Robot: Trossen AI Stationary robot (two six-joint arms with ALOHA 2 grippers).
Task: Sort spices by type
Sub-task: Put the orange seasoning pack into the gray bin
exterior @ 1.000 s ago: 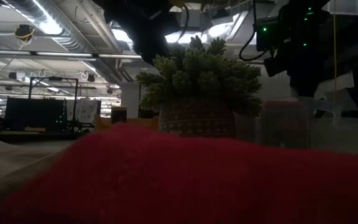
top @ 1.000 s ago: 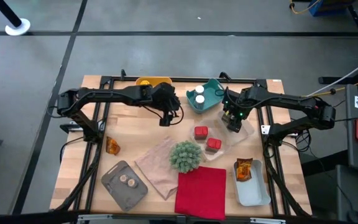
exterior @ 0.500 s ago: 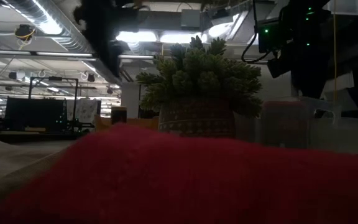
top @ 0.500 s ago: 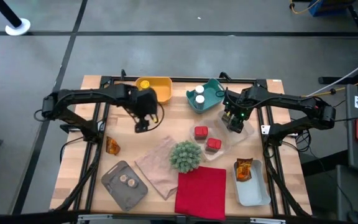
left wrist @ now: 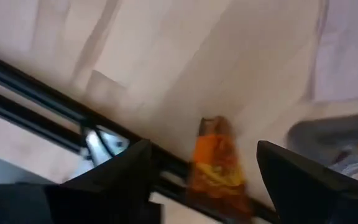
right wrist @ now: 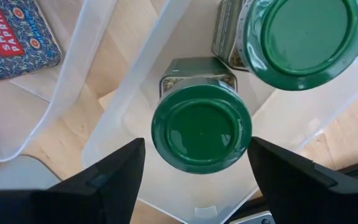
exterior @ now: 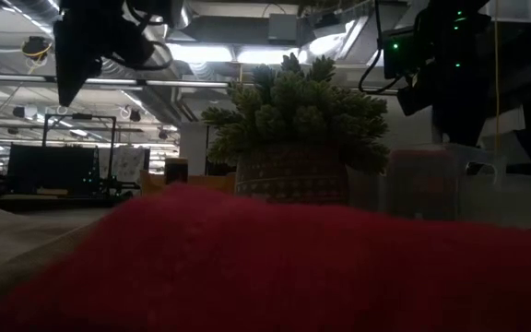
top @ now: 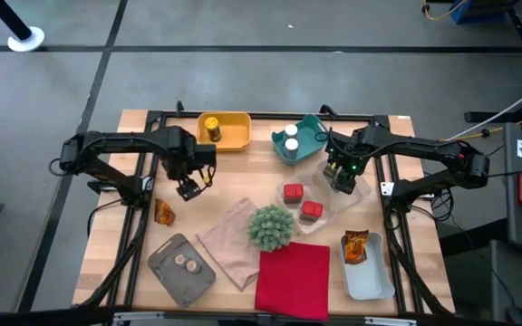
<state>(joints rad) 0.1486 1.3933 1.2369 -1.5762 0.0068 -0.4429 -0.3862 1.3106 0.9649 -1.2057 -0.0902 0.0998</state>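
Note:
My left gripper (top: pixel 187 187) hangs open and empty over bare wood left of centre; in its wrist view an orange-brown foil packet (left wrist: pixel 216 165) lies flat on the table ahead, between the fingers' lines. The same packet (top: pixel 163 212) sits near the left rail. My right gripper (top: pixel 341 177) is open above a clear tub (right wrist: pixel 129 124), with its fingers on either side of a green-lidded jar (right wrist: pixel 201 127) that stands in the tub. A second green jar (right wrist: pixel 297 37) stands beside it. A yellow jar (top: pixel 210 127) stands in the yellow bin, and white-capped jars (top: pixel 285 140) in the teal bin.
Two red tins (top: pixel 302 201) lie in a clear tray. Another foil packet (top: pixel 356 246) lies in a pale tray at the right. Brown discs (top: pixel 187 263) sit on a grey tray. The spiky plant ball (top: pixel 270 226), a beige cloth (top: pixel 229 240) and a red cloth (top: pixel 293 279) fill the near middle.
My left gripper has swung from beside the yellow bin toward the table's left and near edges, nearing the foil packet by the left rail. The yellow bin and its jar, covered by the arm before, now show. My right arm has kept still.

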